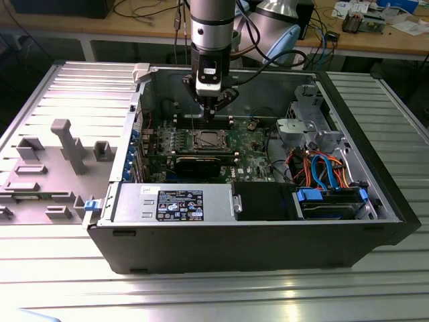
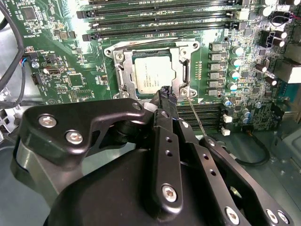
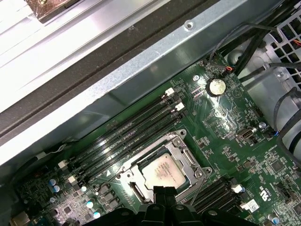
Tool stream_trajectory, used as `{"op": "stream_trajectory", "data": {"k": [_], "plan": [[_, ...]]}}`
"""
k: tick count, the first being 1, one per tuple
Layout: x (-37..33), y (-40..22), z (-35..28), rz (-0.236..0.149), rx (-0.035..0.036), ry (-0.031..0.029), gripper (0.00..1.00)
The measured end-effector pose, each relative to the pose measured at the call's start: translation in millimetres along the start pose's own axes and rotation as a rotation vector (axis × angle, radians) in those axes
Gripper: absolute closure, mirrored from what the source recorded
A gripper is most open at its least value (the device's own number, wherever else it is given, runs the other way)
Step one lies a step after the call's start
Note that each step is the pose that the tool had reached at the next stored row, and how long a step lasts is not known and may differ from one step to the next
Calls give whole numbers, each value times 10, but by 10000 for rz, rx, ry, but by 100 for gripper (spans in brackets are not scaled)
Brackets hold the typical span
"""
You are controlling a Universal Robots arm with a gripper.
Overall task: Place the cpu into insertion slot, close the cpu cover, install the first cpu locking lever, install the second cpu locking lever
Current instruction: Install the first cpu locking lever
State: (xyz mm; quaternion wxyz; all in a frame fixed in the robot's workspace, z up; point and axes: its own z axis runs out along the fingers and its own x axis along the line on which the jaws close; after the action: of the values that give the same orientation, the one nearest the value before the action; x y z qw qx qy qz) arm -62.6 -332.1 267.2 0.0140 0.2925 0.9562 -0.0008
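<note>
Along the near edge of the case (image 1: 241, 245) lie the power supply (image 1: 173, 202) and, toward the exterior view's right corner, a drive cage (image 1: 332, 203) with blue fittings. Orange and blue cables (image 1: 320, 168) loop just behind the cage. Past the power supply a dark card (image 1: 201, 163) lies flat on the green board (image 1: 251, 151), between the supply and the slot (image 2: 114, 54).

The cpu (image 2: 154, 75) sits in that slot near the middle of the board. The cover (image 2: 181, 70) lies flat over it, and the cpu's grey top shows through the cover's window. In the second wrist view a thin lever (image 2: 195, 117) rises at a slant from the slot's corner, just beside the black fingertips (image 2: 162, 94). Whether they touch it I cannot tell.

The gripper (image 1: 209, 111) hangs from the arm above the slot's far edge. Its fingers are pressed together with no gap, and nothing is grasped between them. In the first wrist view its tips sit at the edge of the cover.

Beyond the slot run four long memory slots (image 3: 127, 136), and a coin cell (image 3: 216, 86) lies near the board's far corner. Small round capacitors (image 2: 235, 61) line one side of the slot. The case's far wall (image 1: 268, 84) stands behind the arm.

Outside the case, at the exterior view's left, a grey fixture tray (image 1: 57, 161) rests on the ribbed table (image 1: 214, 295). A wooden bench (image 1: 375, 40) stands farthest back.
</note>
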Motion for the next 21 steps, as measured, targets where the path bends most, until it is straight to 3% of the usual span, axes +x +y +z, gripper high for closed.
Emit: {"op": "stream_trajectory", "data": {"k": [4,11,15,18,20,21], "plan": [[0,0,0,-123,-4,1,89],[4,-2,1,-1409,-38,9,89],[85,-57,-2,-1497,-44,7,89],[94,-64,-2,-1670,-47,7,89],[95,-64,-2,-2172,-62,11,89],[95,-64,-1,-2646,-74,14,89]]}}
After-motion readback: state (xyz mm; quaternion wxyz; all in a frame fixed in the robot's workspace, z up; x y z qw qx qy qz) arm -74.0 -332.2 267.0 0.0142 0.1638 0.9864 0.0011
